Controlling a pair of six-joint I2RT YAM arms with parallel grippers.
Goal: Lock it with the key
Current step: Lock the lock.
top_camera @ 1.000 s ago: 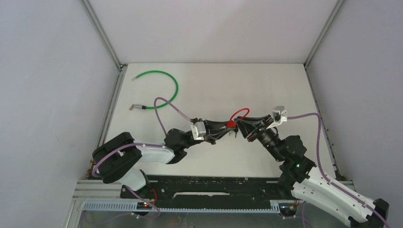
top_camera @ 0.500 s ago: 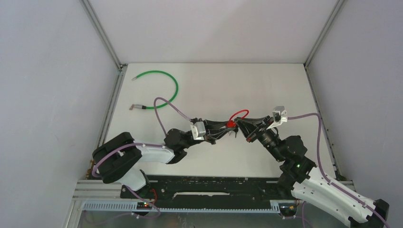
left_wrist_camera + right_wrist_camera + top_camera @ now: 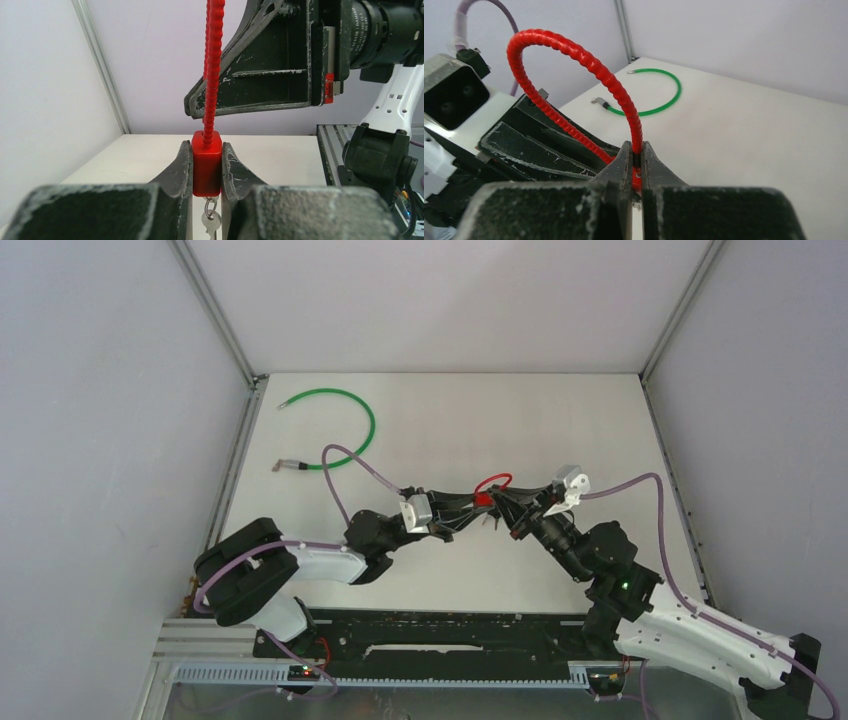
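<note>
Closing the loop: left gripper clamps the lock body; right gripper pinches the cable just beside it. Next, probably seat the cable end, then turn the key below.

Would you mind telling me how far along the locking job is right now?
Done: the left gripper clamps the red lock body. In hand: the right gripper pinches the red cable near its end. Left: apparently seating that end and turning the key dangling below.

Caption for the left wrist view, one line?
Left end effector clamps the red lock; key dangles beneath, cable rises above.
</note>
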